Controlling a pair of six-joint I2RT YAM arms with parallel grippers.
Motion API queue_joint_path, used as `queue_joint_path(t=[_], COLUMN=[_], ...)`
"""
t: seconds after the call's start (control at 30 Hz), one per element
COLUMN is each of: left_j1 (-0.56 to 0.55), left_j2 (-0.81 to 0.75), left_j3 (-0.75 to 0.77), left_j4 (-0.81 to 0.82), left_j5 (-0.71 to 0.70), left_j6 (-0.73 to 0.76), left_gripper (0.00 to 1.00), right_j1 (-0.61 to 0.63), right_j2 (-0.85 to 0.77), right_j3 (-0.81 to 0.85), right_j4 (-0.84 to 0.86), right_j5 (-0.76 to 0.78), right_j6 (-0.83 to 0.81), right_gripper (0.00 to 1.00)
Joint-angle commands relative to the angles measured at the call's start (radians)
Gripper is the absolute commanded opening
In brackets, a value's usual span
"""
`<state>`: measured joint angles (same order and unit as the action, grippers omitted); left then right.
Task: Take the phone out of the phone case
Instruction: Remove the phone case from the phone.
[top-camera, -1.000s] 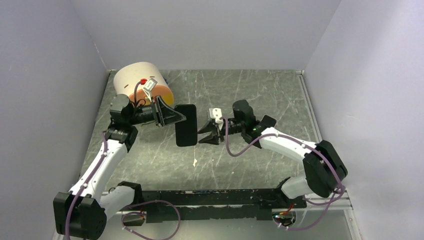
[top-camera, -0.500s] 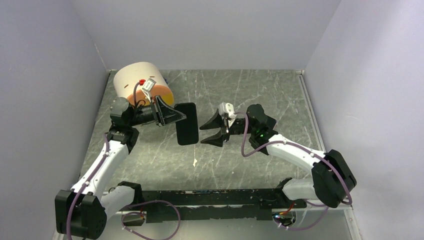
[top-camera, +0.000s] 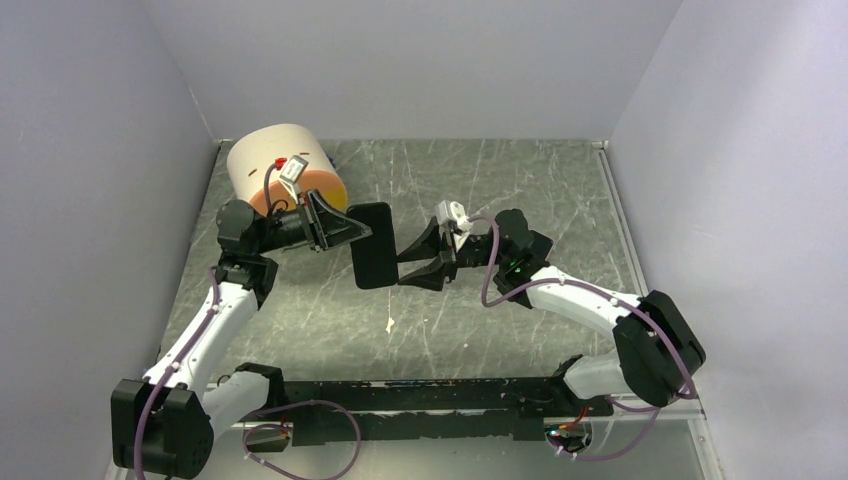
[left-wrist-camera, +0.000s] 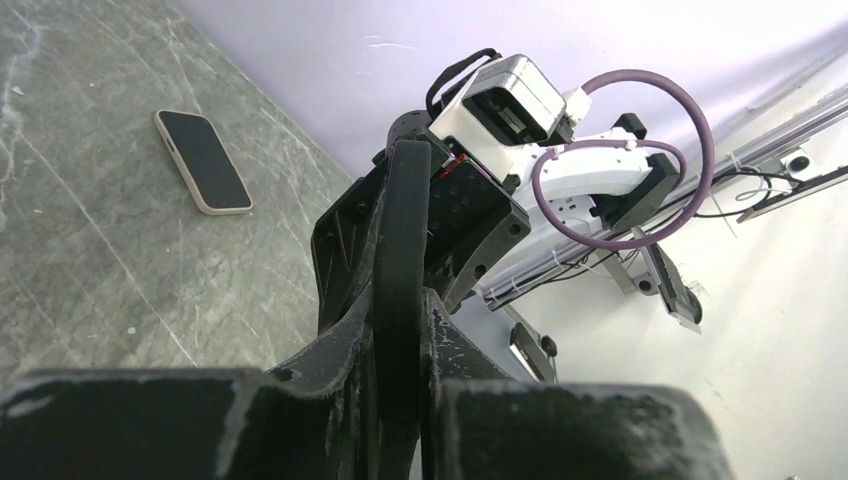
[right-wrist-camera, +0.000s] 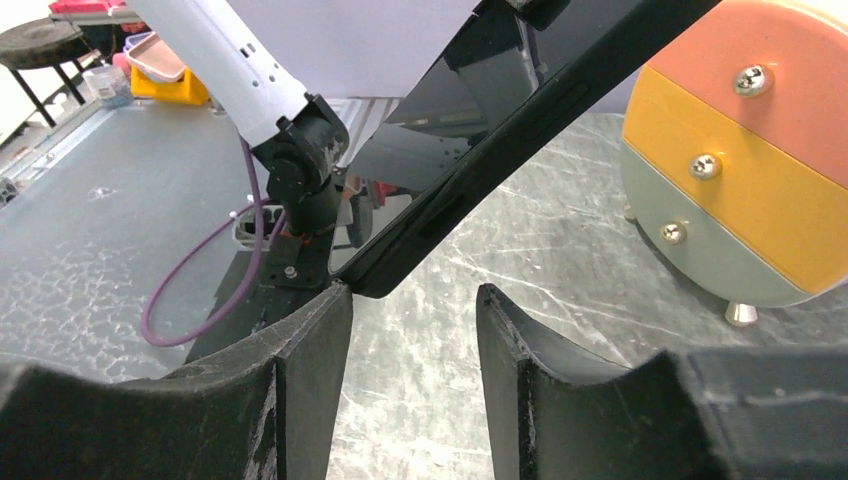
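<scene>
Beige-rimmed phone (left-wrist-camera: 201, 162) lies flat, fully visible only from the left wrist.

CAMERA LAYOUT

My top camera looks down from above and behind me, distant, covering the whole table (top-camera: 560, 200). Wrist cameras sight closely along my left gripper (left-wrist-camera: 398, 310) and right gripper (right-wrist-camera: 412, 300). All three share the cased phone (top-camera: 372, 245) between those grippers.

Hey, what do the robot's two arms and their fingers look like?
The left arm and right arm both have white links and black joints. A purple cable loops along each. The fingers are black, wedge-shaped and scuffed. A small white camera sits on each wrist.
</scene>
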<state>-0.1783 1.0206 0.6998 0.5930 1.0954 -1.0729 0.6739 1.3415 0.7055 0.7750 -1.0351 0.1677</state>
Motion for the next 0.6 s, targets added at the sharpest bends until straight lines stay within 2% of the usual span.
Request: queue_joint_path(t=[0.0, 0.13, 0.4, 0.57], left_j1=[-0.003, -0.003, -0.004, -0.003], left_j2=[-0.020, -0.020, -0.015, -0.046], left_j3=[0.009, 0.012, -0.002, -0.014], left_j4=[0.088, 0.074, 0.198, 0.188], left_j5=[0.007, 0.004, 0.022, 0.018], left_j6=[-0.042, -0.032, -0.131, -0.144], left_gripper=[0.03, 0.03, 0.03, 0.03], right_j1=[0.003, 0.003, 0.003, 0.003], right_j2=[-0.002, 0.010, 0.026, 0.038], right_j3=[0.022, 0.028, 0.053, 0.068], right_j4=[0.118, 0.135, 0.002, -0.009], right_j5=[-0.003, -0.001, 0.091, 0.139], right_j6=[0.053, 0.081, 0.013, 0.018], right_gripper=[0.51, 0.50, 0.42, 0.38])
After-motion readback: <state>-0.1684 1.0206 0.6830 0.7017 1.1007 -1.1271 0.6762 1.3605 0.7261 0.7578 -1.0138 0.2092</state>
